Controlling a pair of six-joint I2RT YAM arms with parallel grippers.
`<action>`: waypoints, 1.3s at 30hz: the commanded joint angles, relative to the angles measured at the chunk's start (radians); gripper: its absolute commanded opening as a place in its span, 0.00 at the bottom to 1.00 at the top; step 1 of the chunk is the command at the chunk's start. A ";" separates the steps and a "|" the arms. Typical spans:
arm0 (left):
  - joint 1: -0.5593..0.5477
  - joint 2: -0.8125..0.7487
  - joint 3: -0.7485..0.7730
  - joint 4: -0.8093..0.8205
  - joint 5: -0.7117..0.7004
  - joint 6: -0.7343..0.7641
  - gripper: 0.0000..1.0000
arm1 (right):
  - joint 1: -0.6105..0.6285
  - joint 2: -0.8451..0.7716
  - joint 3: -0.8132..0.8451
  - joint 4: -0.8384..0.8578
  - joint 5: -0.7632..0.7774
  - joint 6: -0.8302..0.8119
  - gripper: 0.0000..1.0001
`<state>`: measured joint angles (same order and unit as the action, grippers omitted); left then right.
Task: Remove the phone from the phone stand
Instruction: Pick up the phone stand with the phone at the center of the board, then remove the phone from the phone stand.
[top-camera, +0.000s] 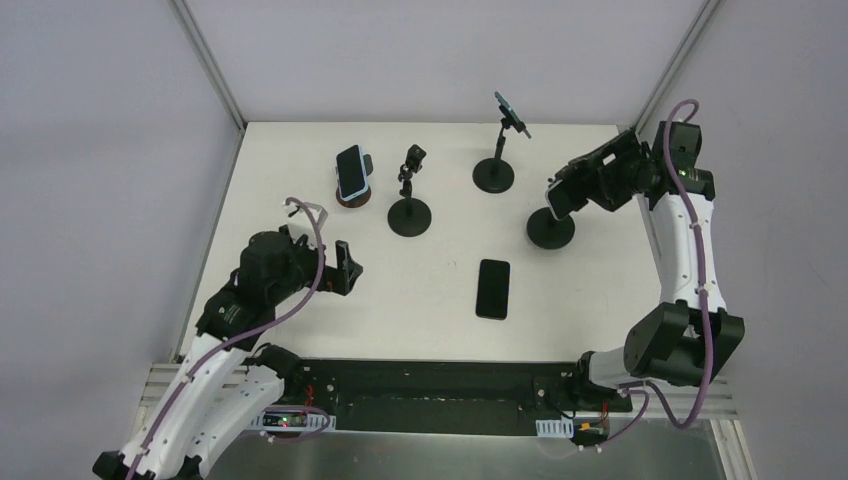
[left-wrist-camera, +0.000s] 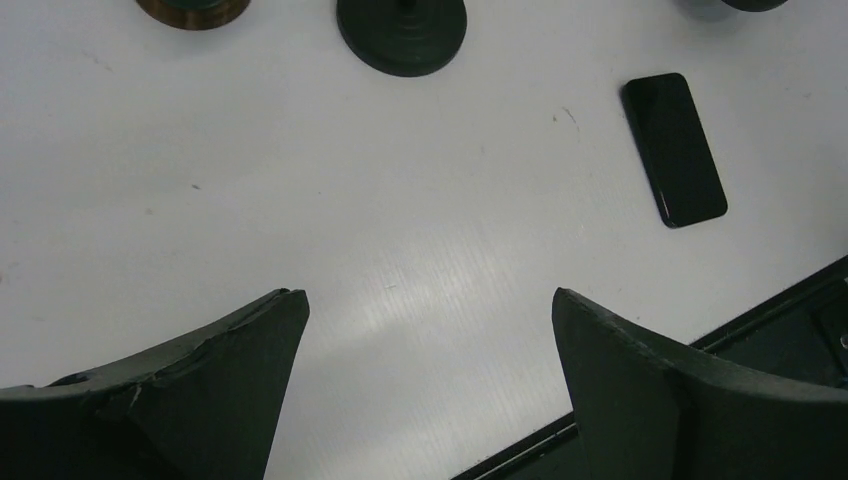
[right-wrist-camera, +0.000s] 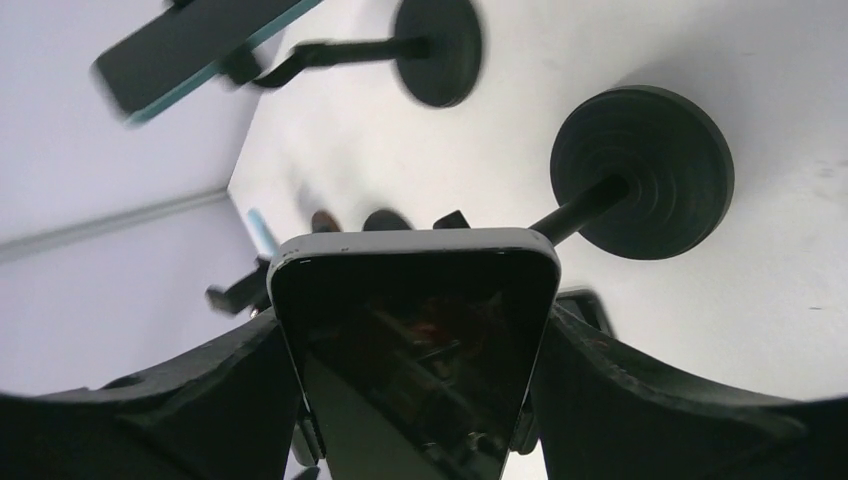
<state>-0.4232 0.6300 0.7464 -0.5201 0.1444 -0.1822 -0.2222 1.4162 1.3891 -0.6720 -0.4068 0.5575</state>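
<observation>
A: Top view first: the right gripper (top-camera: 562, 196) is up at the phone (top-camera: 560, 199), which sits atop its stand (top-camera: 551, 232), with the base just below the hand

B: And the grip?

A: Too small to judge from up here. The left gripper (top-camera: 346, 268) hangs well off to the side with nothing in it

B: Left wrist view backs that up. Its fingers (left-wrist-camera: 220, 380) are spread wide with only bare table (left-wrist-camera: 300, 200) between them. A flat phone (left-wrist-camera: 675, 148) lies ahead and off to one side, well apart

A: Right wrist view is the telling one. The phone (right-wrist-camera: 415, 340) fills the gap, with a finger (right-wrist-camera: 200, 400) against each long edge. I'd say it's pinching it, jaws about phone-wide

B: The stand's (right-wrist-camera: 642, 172) stem runs out from behind the phone, ahead of the hand, to the round base

A: My call: the phone is gripped but not yet off the stand. Best to squeeze evenly on both edges and draw it straight out of the cradle, no twisting

B: Risk?

A: That stand looks light. Pull sideways and the base may tip or drag along, so slow and straight does it
</observation>
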 joint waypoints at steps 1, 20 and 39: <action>0.011 -0.108 -0.046 0.075 -0.078 0.008 0.99 | 0.131 -0.132 0.167 0.052 -0.101 0.065 0.03; 0.011 -0.228 0.030 0.128 0.170 0.047 0.99 | 0.818 -0.082 0.082 0.212 -0.060 0.246 0.02; -0.285 -0.142 -0.238 0.615 0.538 0.347 0.95 | 0.871 0.078 -0.051 0.304 -0.407 0.102 0.07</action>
<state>-0.5713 0.4419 0.5159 -0.0181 0.6491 -0.0441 0.6479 1.4742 1.3304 -0.5064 -0.6106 0.6643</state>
